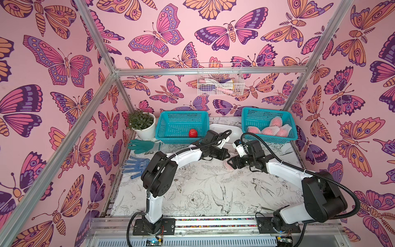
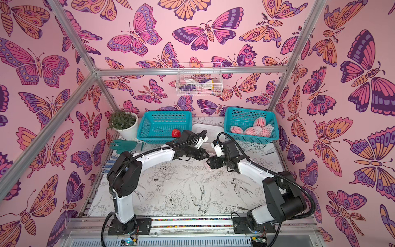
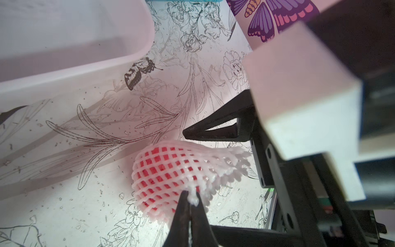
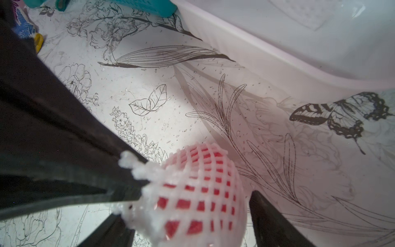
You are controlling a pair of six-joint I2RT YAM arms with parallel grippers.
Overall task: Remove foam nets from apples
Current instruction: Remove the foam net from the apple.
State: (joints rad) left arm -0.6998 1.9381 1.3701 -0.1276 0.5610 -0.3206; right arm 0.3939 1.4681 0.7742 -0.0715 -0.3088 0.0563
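**Foam rim pinched, apple bracketed: the pull comes next**

Both top views show the left pincer (image 1: 226,157) and the right pincer (image 1: 231,164) meeting tip to tip, low over the flower-printed tabletop (image 1: 203,188). A patch of white foam mesh net (image 1: 227,167) peeps out beneath them. Just beyond the tips stands a white rectangular plastic tub (image 1: 220,128). Further out on the left pincer's side, a teal plastic lattice basket (image 1: 181,122) holds one bare red apple (image 1: 192,133). Behind the right pincer, a second teal basket (image 1: 267,115) holds several netted apples (image 1: 269,130).

In the left wrist view, the left pincer is clenched on a small tuft of the net's frayed rim. The round red apple (image 3: 159,171) fills the net just ahead of those tips and rests on the tabletop. The right pincer's black fingers lie one on each side of it.

The right wrist view shows the right pincer spread wide astride the apple, with a sliver of tabletop between one finger and the mesh. Contact on the other side cannot be told.

The step in hand appears to be bracing the fruit for stripping. Next, the right pincer would need to settle firmly on the apple, away from the pinched rim, while the left draws the net off. The thin tuft could tear.

The tub wall crowds the far side. Bare tabletop behind both pincers offers the open room.
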